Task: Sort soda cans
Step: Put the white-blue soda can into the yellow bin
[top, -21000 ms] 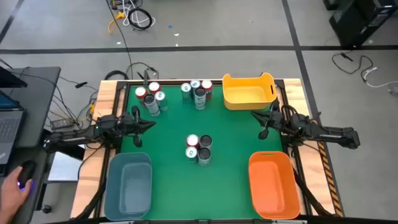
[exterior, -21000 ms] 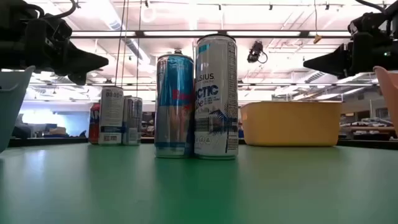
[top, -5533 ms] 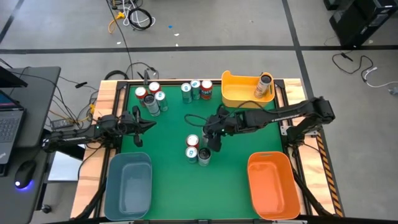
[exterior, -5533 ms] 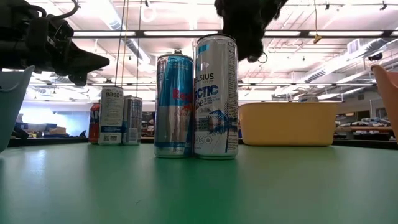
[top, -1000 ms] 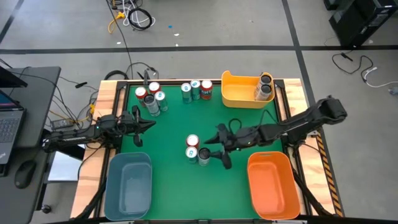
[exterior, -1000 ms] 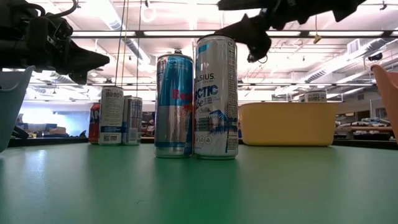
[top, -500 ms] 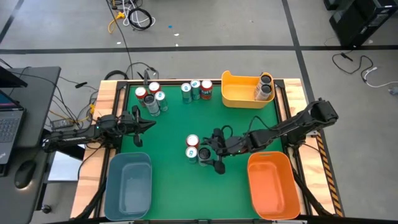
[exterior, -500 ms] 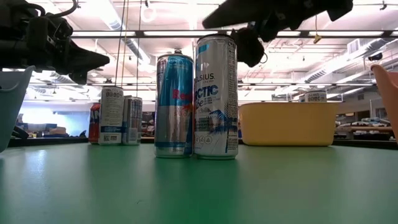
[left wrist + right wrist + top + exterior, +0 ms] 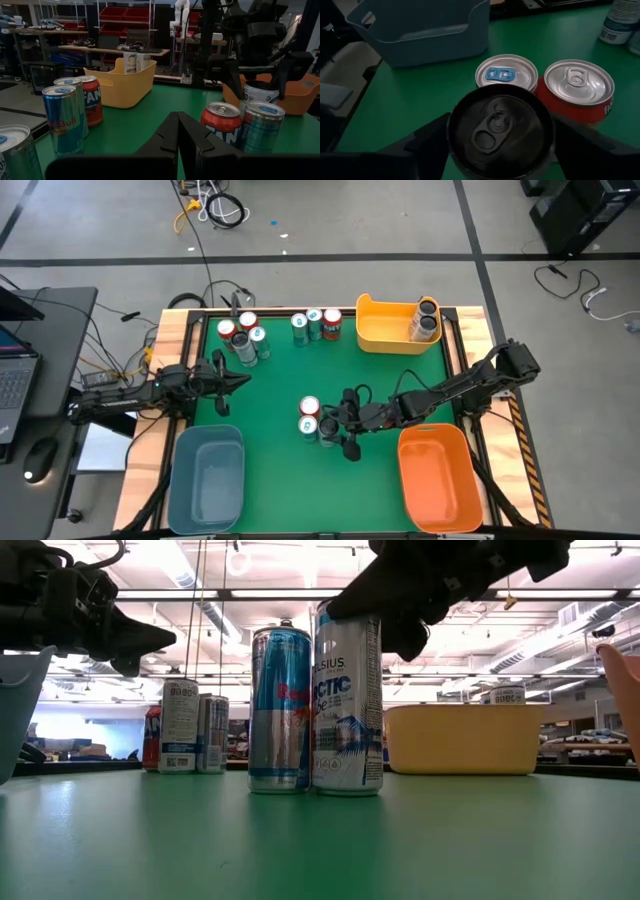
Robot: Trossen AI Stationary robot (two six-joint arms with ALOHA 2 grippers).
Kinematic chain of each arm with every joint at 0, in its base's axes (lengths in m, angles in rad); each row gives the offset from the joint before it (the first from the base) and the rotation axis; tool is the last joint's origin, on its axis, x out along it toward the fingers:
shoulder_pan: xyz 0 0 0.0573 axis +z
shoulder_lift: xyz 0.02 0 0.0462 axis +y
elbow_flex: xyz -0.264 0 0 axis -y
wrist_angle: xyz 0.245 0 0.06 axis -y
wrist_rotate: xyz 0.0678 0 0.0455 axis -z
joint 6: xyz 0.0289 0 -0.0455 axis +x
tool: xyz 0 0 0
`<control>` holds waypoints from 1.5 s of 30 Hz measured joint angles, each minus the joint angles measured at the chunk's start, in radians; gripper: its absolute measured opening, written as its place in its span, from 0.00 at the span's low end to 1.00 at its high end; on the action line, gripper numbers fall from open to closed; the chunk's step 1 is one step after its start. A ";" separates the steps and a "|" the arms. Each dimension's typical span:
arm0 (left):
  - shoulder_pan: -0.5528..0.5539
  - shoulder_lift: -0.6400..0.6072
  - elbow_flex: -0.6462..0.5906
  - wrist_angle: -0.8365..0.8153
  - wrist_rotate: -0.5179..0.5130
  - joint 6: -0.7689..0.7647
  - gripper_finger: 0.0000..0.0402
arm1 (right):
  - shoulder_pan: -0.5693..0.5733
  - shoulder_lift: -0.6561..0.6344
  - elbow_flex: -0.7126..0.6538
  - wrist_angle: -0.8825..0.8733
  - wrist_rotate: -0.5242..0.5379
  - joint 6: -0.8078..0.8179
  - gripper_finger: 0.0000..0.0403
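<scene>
The right gripper [image 9: 345, 427] is stretched low across the green table [image 9: 270, 470] to the cluster of three cans at its centre, and its two fingers [image 9: 427, 137] stand apart on either side of the dark-topped can [image 9: 500, 130], the nearest of the three; the wrist view shows the can sitting between them, but whether the pads touch its wall cannot be told. Just beyond that can, touching or nearly touching it, stand a blue-tabbed silver can [image 9: 506, 72] and a red can [image 9: 579, 85] side by side. In the high view the same group reads as the red can [image 9: 309, 407] farthest, the blue-tabbed can [image 9: 309, 424] next, and the dark can [image 9: 328, 433] at the near right, against the gripper. Two more dark cans [image 9: 425, 320] already stand in the right end of the yellow bin [image 9: 390, 332] at the far right of the table. An orange bin [image 9: 435, 475] sits at the near right corner and a grey-blue bin [image 9: 208, 478] at the near left. Along the far edge, a group of cans [image 9: 240, 338] stands at the far left and another small group [image 9: 315, 323] just left of the yellow bin. The left gripper [image 9: 232, 375] waits over the left edge of the table, its fingers pressed together with nothing between them.
</scene>
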 joint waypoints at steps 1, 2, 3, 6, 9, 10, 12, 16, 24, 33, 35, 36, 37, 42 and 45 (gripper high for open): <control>0.000 0.000 0.000 0.000 0.000 0.000 0.02 | 0.000 0.000 0.000 0.000 0.001 0.001 0.67; 0.000 0.000 0.000 0.000 0.000 0.000 0.02 | 0.000 0.000 0.000 0.000 0.002 0.001 0.64; 0.000 0.000 0.000 0.000 0.000 0.000 0.02 | 0.000 -0.002 0.000 0.000 0.002 0.002 0.61; 0.000 0.000 0.000 0.000 0.000 -0.001 0.02 | -0.003 -0.017 -0.001 -0.014 0.004 0.005 0.61; 0.000 0.000 0.000 0.001 0.000 -0.001 0.02 | -0.003 -0.068 0.001 -0.055 0.055 0.004 0.61; 0.000 0.000 0.000 0.001 0.000 -0.001 0.02 | -0.004 -0.090 0.012 -0.088 0.078 0.004 0.61; 0.000 0.000 0.000 0.001 0.000 -0.001 0.02 | -0.006 -0.138 0.040 -0.162 0.136 -0.002 0.61; 0.000 0.000 0.000 0.002 0.000 -0.001 0.02 | -0.020 -0.236 0.121 -0.346 0.291 -0.022 0.61; 0.000 0.000 0.000 0.002 0.000 -0.001 0.02 | -0.187 -0.395 0.228 -0.596 0.622 -0.065 0.61; 0.000 0.000 0.000 0.001 0.000 -0.001 0.02 | -0.509 -0.404 0.230 -0.687 0.665 -0.024 0.61; 0.000 0.000 0.000 -0.001 0.000 -0.002 0.02 | -0.564 -0.385 0.230 -0.716 0.659 -0.003 0.61; 0.000 0.000 0.000 -0.002 0.000 -0.002 0.02 | -0.589 -0.374 0.228 -0.725 0.649 0.009 0.61; 0.000 0.000 0.000 -0.003 0.000 -0.002 0.02 | -0.611 -0.367 0.222 -0.724 0.632 0.022 0.61; 0.000 0.000 0.000 -0.012 0.001 0.003 0.02 | -0.701 -0.361 0.123 -0.646 0.598 0.061 0.61; 0.000 0.000 0.000 -0.026 0.001 0.003 0.02 | -0.747 -0.364 0.047 -0.568 0.596 0.076 0.61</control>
